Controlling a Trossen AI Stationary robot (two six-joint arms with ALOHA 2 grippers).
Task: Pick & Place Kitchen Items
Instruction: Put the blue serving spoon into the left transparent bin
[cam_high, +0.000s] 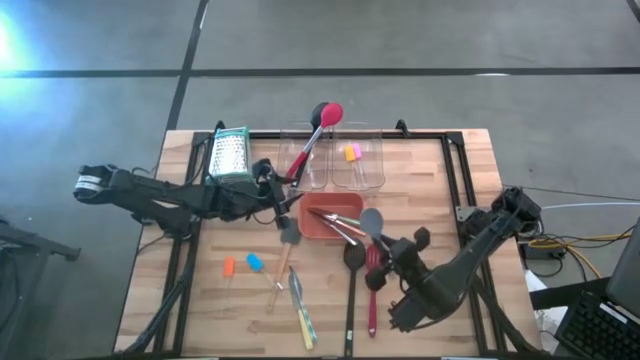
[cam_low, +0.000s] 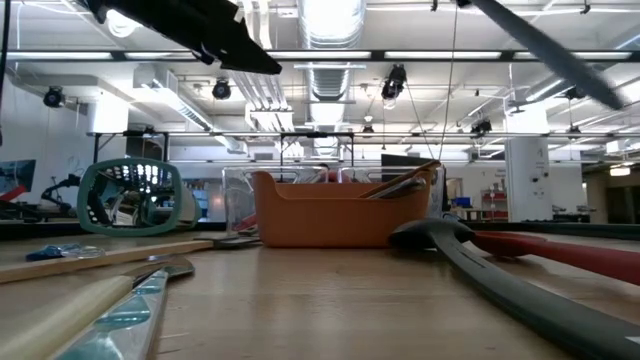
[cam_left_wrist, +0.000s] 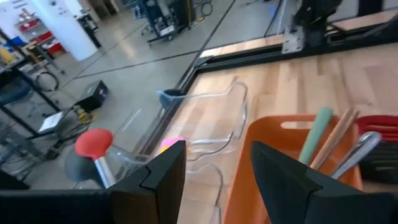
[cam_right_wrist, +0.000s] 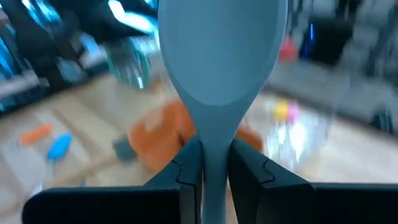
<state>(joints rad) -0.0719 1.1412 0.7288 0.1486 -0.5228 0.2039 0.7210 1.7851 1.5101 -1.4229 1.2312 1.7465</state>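
Observation:
My right gripper (cam_high: 388, 246) is shut on a grey spoon (cam_high: 371, 221), whose bowl (cam_right_wrist: 224, 56) hovers by the near right corner of the orange tray (cam_high: 318, 232). The tray holds several long-handled tools (cam_high: 345, 222). My left gripper (cam_high: 276, 196) stands open at the tray's left side with nothing between its fingers. A red-headed spoon (cam_high: 327, 114) leans in a clear tub (cam_high: 305, 165), with its head over the far rim. A black spoon (cam_high: 352, 258) and a red spatula (cam_high: 372, 290) lie flat on the table. My right gripper pinches the grey spoon's handle just behind the bowl (cam_right_wrist: 214, 158) between its two fingers. The handle runs along the fingers, and the bowl sticks out ahead of them toward the far left. The spoon is lifted clear of the table.
A metal grater (cam_high: 230, 152) stands at the far left. A second clear tub (cam_high: 360, 165) holds pink and yellow pieces (cam_high: 352, 152). Orange (cam_high: 229, 266) and blue (cam_high: 254, 262) pieces, a wooden-handled spatula (cam_high: 284, 255) and a green-yellow tool (cam_high: 303, 315) lie on the near left.

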